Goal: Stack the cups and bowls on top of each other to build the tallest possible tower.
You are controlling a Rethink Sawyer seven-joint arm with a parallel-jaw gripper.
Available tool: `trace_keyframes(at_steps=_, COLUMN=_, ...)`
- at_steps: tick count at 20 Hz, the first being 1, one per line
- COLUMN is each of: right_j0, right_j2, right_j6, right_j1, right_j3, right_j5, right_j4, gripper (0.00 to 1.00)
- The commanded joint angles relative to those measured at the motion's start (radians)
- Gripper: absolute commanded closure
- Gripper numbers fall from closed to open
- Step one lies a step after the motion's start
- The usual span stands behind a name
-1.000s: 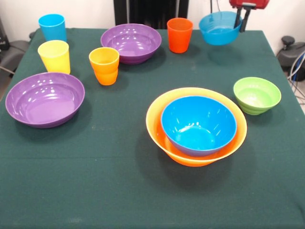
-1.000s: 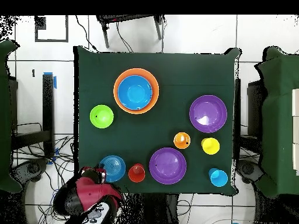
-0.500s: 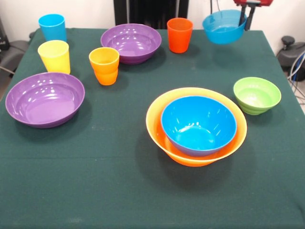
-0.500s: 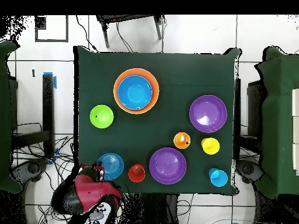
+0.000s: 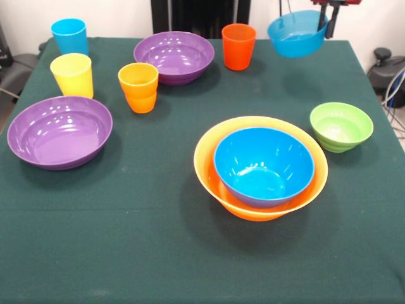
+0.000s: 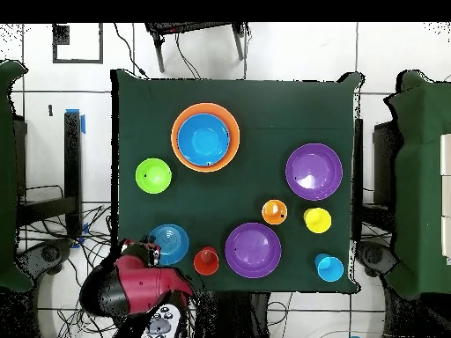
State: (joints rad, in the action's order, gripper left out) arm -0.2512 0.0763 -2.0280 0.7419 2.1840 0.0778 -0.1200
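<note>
**A:** Which step is in hand?

**B:** The carry, I judge. The gripper (image 5: 326, 14) at the upper right of the front view is clamped on the rim of the translucent light blue bowl (image 5: 296, 35), which hangs tilted and clear of the green cloth (image 5: 126, 240), with its shadow on the cloth just below.

**A:** And the tower?

**B:** Only two pieces so far. The deep blue bowl (image 5: 263, 166) sits nested in the large orange bowl (image 5: 261, 168), lower right of centre in the front view. In the overhead view the same pair lies at upper centre (image 6: 205, 136), while the carried bowl (image 6: 168, 243) shows at lower left beside the red arm (image 6: 141, 289).

**A:** What is left loose?

**B:** The small green bowl (image 5: 341, 126) at the right, two purple bowls, one at mid-left (image 5: 59, 132) and one at top centre (image 5: 174, 57), and the four cups: light blue (image 5: 69, 36), yellow (image 5: 72, 75), orange (image 5: 138, 87) and red-orange (image 5: 238, 46), all across the upper part of the frame.

**A:** What does the next move call for?

**B:** Probably bringing the held bowl down-frame over the deep blue one, levelling it, lowering it until it seats inside, then releasing. The tilt needs care, since a rim could catch and nudge the pair.
</note>
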Motion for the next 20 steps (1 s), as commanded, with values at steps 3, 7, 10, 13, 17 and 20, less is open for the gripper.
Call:
trace_keyframes(at_steps=3, right_j0=0.063, right_j2=-0.112, right_j6=0.012, right_j1=0.020, right_j3=-0.188, right_j5=-0.277, right_j4=0.038, gripper=1.00)
trace_keyframes(at_steps=7, right_j0=0.063, right_j2=-0.096, right_j6=0.020, right_j1=0.002, right_j3=-0.268, right_j5=-0.334, right_j4=0.043, gripper=1.00)
trace_keyframes(at_steps=10, right_j0=0.058, right_j2=-0.086, right_j6=0.004, right_j1=-0.008, right_j3=-0.314, right_j5=-0.364, right_j4=0.041, gripper=1.00)
trace_keyframes(at_steps=13, right_j0=0.093, right_j2=-0.124, right_j6=-0.002, right_j1=-0.016, right_j3=-0.334, right_j5=-0.363, right_j4=0.038, gripper=1.00)
trace_keyframes(at_steps=17, right_j0=0.119, right_j2=-0.140, right_j6=-0.001, right_j1=-0.031, right_j3=-0.368, right_j5=-0.368, right_j4=0.043, gripper=1.00)
trace_keyframes(at_steps=20, right_j0=0.142, right_j2=-0.145, right_j6=0.033, right_j1=-0.051, right_j3=-0.425, right_j5=-0.418, right_j4=0.057, gripper=1.00)
